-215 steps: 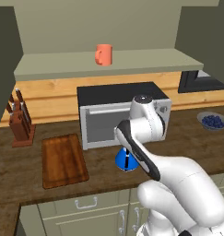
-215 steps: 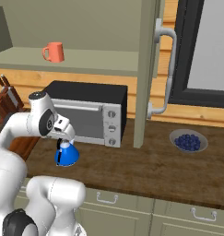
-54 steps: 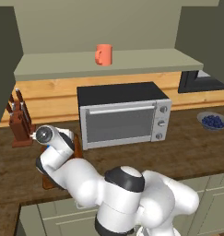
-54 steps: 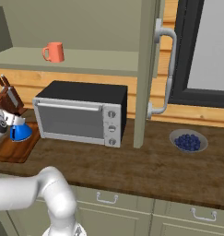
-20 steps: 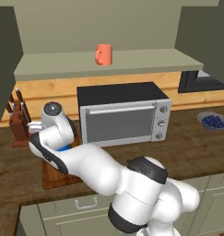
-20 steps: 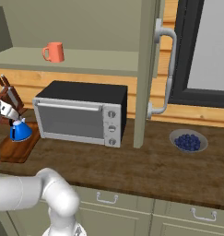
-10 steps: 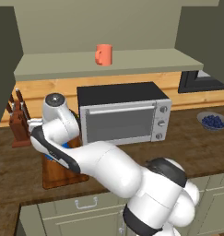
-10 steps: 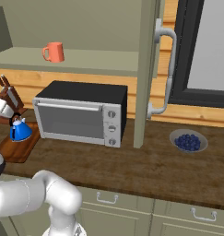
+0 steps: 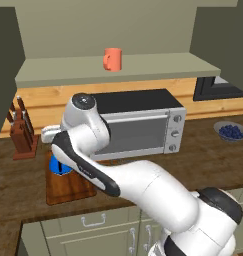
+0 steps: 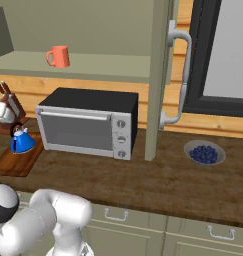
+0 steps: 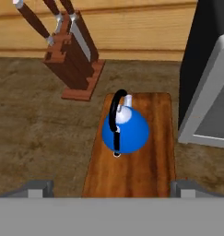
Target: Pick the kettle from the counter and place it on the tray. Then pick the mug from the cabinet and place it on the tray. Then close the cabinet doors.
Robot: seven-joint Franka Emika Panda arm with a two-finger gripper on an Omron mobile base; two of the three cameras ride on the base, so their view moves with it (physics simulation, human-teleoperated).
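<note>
The blue kettle (image 11: 125, 130) stands upright on the reddish-brown tray (image 11: 145, 175), its black handle arched over the dome. My gripper (image 11: 112, 189) hovers above it, open, with nothing between its fingertips (image 11: 37, 188). In the base views the kettle (image 9: 58, 166) (image 10: 22, 141) sits at the far end of the tray (image 9: 68, 189) (image 10: 13, 162) on the counter (image 10: 158, 185). The orange mug (image 9: 112, 59) (image 10: 58, 56) rests on the shelf of the open cabinet (image 9: 143, 67). One cabinet door (image 10: 160, 75) stands open, edge-on, with its silver handle (image 10: 182, 75).
A knife block (image 11: 74, 60) (image 9: 24, 137) stands just left of the tray. The microwave (image 10: 88, 127) (image 9: 138, 127) sits right beside the tray. A bowl of blue berries (image 10: 204, 152) lies further right on the counter.
My hand has lifted up and away from the kettle, which stays put on the tray. The gripper has stayed open.
</note>
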